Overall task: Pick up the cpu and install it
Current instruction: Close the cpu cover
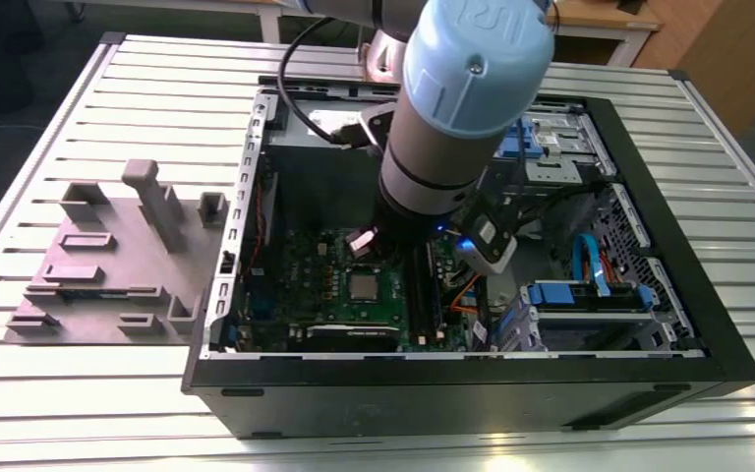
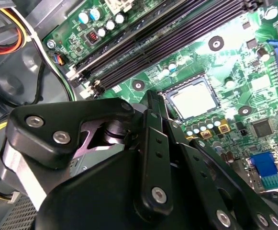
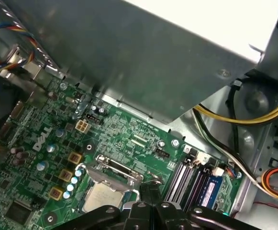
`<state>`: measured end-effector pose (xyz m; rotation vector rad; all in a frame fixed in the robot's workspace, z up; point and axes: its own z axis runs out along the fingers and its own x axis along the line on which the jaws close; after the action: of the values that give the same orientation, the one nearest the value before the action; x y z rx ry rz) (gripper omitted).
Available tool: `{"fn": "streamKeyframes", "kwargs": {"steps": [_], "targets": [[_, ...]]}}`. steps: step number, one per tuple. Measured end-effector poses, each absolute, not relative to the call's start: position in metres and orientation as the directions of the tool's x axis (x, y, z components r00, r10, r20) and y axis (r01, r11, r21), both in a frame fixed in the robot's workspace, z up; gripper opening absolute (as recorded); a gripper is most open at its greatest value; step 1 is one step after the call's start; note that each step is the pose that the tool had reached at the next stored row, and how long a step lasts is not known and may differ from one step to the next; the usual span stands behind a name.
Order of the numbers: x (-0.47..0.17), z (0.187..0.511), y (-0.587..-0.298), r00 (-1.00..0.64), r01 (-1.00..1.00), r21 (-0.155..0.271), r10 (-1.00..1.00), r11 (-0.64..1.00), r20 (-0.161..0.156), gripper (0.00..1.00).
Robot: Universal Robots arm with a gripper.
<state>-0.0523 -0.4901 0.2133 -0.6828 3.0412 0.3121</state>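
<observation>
The cpu [image 1: 367, 286] is a small square chip with a silvery top. It lies flat in the socket on the green motherboard [image 1: 302, 280] inside the open computer case. Both wrist views show the cpu [image 2: 194, 98] [image 3: 103, 199] just past the black fingertips. My gripper [image 2: 154, 103] [image 3: 148, 188] hangs low over the board beside the chip, apart from it. Its fingers are shut together with nothing between them. The socket's metal frame [image 3: 116, 168] sits along one edge of the chip.
A grey power-supply box [image 3: 153, 57] hangs close above the board. Dark memory slots [image 2: 167, 43] run beside the socket. Cable bundles [image 3: 253, 120] and blue drive brackets [image 1: 585, 293] crowd the case. A grey fixture [image 1: 115, 256] stands on the slatted table at the exterior view's left.
</observation>
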Motion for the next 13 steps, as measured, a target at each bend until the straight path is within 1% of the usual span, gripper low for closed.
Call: {"fn": "streamKeyframes", "kwargs": {"steps": [13], "targets": [[-0.0505,0.2153,-0.4989,-0.905,-0.424,0.204,-0.422,0.882,-0.057,0.1]]}}
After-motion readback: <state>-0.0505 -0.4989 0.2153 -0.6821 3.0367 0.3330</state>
